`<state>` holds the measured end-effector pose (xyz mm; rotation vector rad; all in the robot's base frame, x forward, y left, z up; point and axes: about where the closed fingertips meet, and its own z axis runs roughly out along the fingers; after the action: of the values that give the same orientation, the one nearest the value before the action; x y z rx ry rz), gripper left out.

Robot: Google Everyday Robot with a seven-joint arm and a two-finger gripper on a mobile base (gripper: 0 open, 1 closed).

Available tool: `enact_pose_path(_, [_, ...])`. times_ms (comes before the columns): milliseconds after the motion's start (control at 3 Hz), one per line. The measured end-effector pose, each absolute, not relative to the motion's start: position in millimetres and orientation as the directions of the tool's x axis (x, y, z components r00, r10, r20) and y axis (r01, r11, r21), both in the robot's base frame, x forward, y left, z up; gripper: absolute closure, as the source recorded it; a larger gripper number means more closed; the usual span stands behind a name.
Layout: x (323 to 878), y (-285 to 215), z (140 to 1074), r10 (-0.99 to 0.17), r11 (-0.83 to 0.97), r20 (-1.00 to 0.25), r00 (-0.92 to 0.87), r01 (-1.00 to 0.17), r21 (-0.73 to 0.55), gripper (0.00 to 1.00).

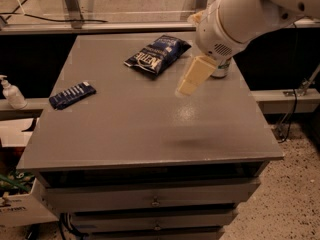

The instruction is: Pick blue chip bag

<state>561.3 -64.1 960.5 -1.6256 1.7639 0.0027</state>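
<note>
The blue chip bag (157, 54) is a puffy dark navy foil bag with white lettering. It lies on the grey table top (145, 129) toward the back, near the middle. My gripper (191, 80) is cream-coloured and hangs from the big white arm (240, 19). It hovers above the table, just right of the bag and a little nearer the front, apart from the bag and holding nothing.
A small flat dark-blue packet with white stripes (72, 95) lies at the table's left edge. A can (220, 69) stands at the back right, partly hidden by the arm. A soap bottle (11, 93) stands on a ledge to the left. Drawers sit under the table top.
</note>
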Motion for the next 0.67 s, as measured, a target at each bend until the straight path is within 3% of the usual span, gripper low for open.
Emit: enact_pose_path(667, [615.4,-19.8,922.9,-0.869,0.168,-0.479,0.122,-0.838,-0.519,0.00])
